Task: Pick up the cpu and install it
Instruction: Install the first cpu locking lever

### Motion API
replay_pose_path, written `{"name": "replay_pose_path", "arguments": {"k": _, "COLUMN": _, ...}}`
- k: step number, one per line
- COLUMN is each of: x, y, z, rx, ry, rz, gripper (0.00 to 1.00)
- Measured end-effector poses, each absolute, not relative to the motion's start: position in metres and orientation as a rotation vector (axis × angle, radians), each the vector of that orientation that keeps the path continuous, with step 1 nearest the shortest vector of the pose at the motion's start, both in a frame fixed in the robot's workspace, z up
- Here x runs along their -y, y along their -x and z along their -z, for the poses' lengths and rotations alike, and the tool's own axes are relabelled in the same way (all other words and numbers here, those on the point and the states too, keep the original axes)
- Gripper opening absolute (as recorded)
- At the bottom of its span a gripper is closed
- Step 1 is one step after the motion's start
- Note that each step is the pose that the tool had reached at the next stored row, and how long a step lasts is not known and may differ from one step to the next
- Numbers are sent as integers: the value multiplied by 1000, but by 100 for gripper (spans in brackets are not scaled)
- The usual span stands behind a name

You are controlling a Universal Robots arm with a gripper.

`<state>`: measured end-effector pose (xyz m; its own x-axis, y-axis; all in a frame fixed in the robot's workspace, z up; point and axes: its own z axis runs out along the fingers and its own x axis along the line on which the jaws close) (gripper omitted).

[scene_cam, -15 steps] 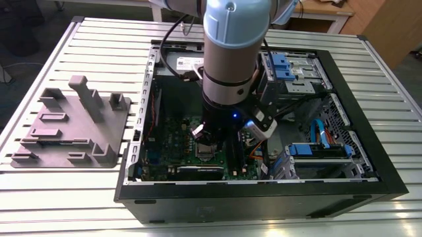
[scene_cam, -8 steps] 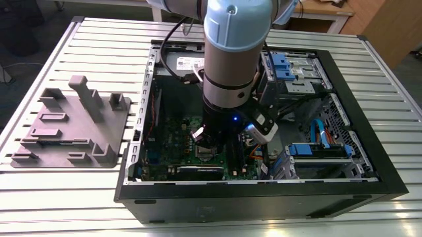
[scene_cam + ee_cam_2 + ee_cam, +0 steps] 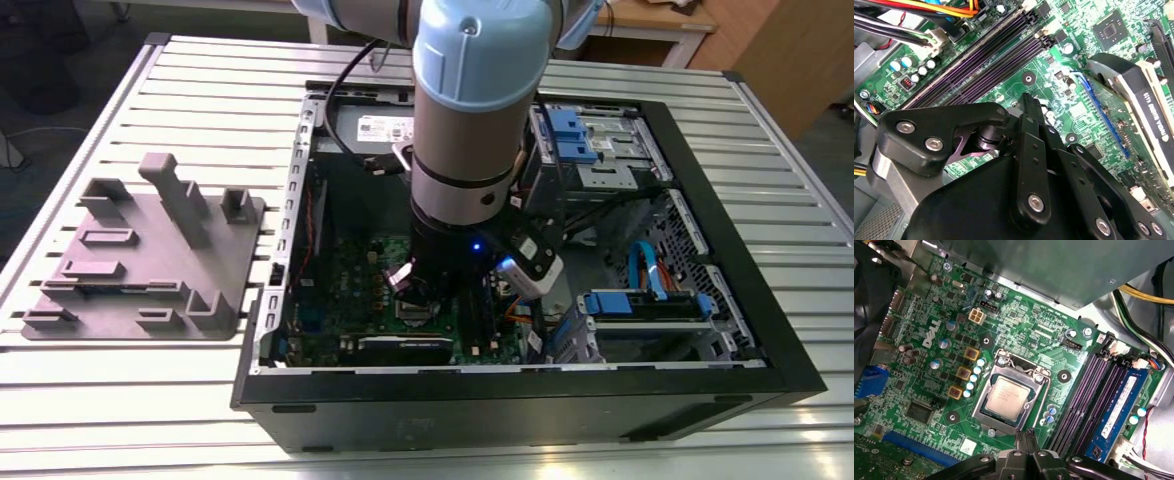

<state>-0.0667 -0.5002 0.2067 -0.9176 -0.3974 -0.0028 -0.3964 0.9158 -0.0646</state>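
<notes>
We see the cpu lying flat inside its metal socket frame on the green motherboard. Our tool hangs near the frame's edge, closed up narrow with nothing in it. Purple memory slots crowd one side of the frame, capacitors the opposite side. In the exterior view the arm stands within the open case, walls all round. A grey fixture lies on the slatted surface at the exterior view's left. White lettering marks the board, faint print the cpu's lid.

Cpu — small square chip, silvery-grey top. Lies flat, seated in the socket — edges parallel.
</notes>
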Motion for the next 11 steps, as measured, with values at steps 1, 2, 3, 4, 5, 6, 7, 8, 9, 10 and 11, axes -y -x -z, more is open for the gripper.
{"name": "replay_pose_path", "arguments": {"k": 1, "x": 500, "y": 67, "z": -207, "rx": -3059, "ry": 633, "rz": 99, "gripper": 10}}
{"name": "replay_pose_path", "arguments": {"k": 2, "x": 500, "y": 67, "z": -207, "rx": -3059, "ry": 633, "rz": 99, "gripper": 10}}
{"name": "replay_pose_path", "arguments": {"k": 3, "x": 500, "y": 67, "z": -207, "rx": -3059, "ry": 633, "rz": 98, "gripper": 10}}
{"name": "replay_pose_path", "arguments": {"k": 4, "x": 500, "y": 67, "z": -207, "rx": -3059, "ry": 633, "rz": 98, "gripper": 10}}
{"name": "replay_pose_path", "arguments": {"k": 5, "x": 500, "y": 67, "z": -207, "rx": -3059, "ry": 633, "rz": 98, "gripper": 10}}
{"name": "replay_pose_path", "arguments": {"k": 6, "x": 500, "y": 67, "z": -207, "rx": -3059, "ry": 633, "rz": 98, "gripper": 10}}
{"name": "replay_pose_path", "arguments": {"k": 7, "x": 500, "y": 67, "z": -207, "rx": -3059, "ry": 633, "rz": 98, "gripper": 10}}
{"name": "replay_pose_path", "arguments": {"k": 8, "x": 500, "y": 67, "z": -207, "rx": -3059, "ry": 633, "rz": 98, "gripper": 10}}
{"name": "replay_pose_path", "arguments": {"k": 9, "x": 500, "y": 67, "z": -207, "rx": -3059, "ry": 633, "rz": 98, "gripper": 10}}
{"name": "replay_pose_path", "arguments": {"k": 10, "x": 500, "y": 66, "z": -208, "rx": -3059, "ry": 633, "rz": 98, "gripper": 10}}
{"name": "replay_pose_path", "arguments": {"k": 11, "x": 500, "y": 66, "z": -209, "rx": -3059, "ry": 633, "rz": 98, "gripper": 10}}
